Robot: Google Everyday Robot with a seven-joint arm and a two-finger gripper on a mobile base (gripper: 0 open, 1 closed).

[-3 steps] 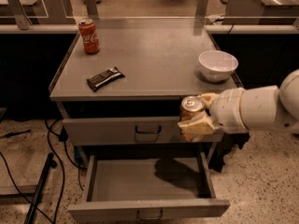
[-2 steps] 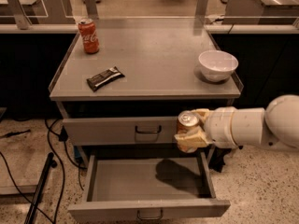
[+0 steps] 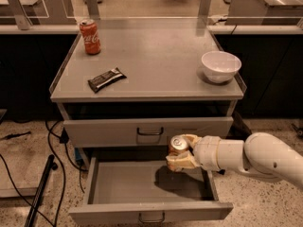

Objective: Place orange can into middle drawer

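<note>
My gripper (image 3: 181,151) comes in from the right on a white arm and is shut on the orange can (image 3: 178,144), whose silver top shows between the pale fingers (image 3: 182,161). It holds the can upright above the right part of the middle drawer (image 3: 142,183), which is pulled out and open, its grey floor bare. The can's shadow falls on the drawer floor beneath it.
The grey drawer above (image 3: 147,130) is shut. On the cabinet top (image 3: 151,65) stand a red cola can (image 3: 90,36) at the back left, a dark snack bar (image 3: 106,79) near the front left and a white bowl (image 3: 220,65) at the right. Cables (image 3: 52,145) lie on the floor left.
The gripper with the can has moved down and a little left, from level with the upper drawer front to just over the open middle drawer.
</note>
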